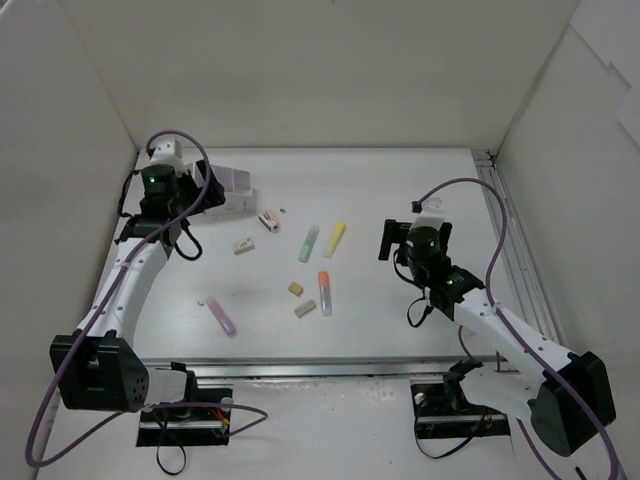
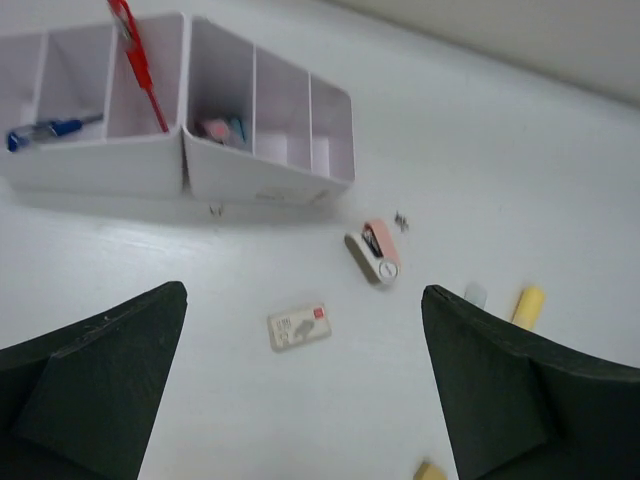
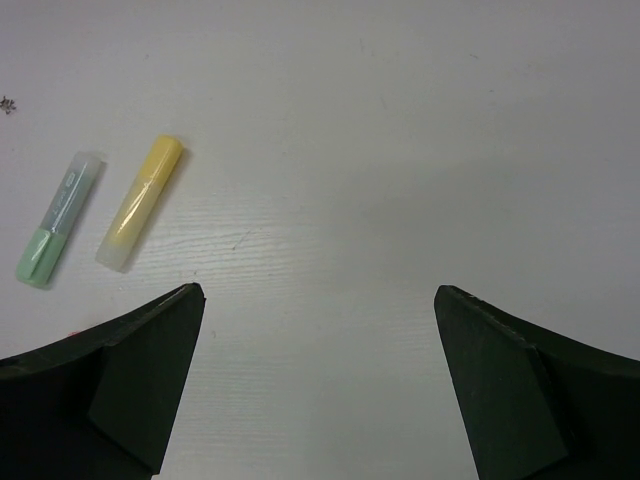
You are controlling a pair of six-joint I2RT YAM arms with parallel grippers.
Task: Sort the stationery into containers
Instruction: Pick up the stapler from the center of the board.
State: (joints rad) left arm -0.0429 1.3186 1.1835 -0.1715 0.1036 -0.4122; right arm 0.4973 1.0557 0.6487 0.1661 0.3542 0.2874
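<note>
The containers are two pale-lilac organizer boxes [image 2: 265, 178] [image 1: 238, 182] at the table's back left. A red pen [image 2: 140, 65] stands in one compartment, a blue pen [image 2: 45, 130] lies in another, and small pink and teal items [image 2: 222, 128] sit in a third. My left gripper [image 2: 303, 292] [image 1: 208, 190] hovers open and empty just in front of the boxes. Below it lie a labelled eraser [image 2: 298, 326] and a pink-white mini stapler. My right gripper [image 3: 320, 290] [image 1: 397, 232] is open over bare table, right of the green marker [image 3: 57, 220] and yellow marker [image 3: 140, 203].
Mid-table lie an orange marker [image 1: 324, 292], two tan eraser blocks [image 1: 295, 288] [image 1: 305, 309] and a pink marker [image 1: 222, 314]. White walls close in the back and both sides. A metal rail [image 1: 510, 250] runs along the right edge.
</note>
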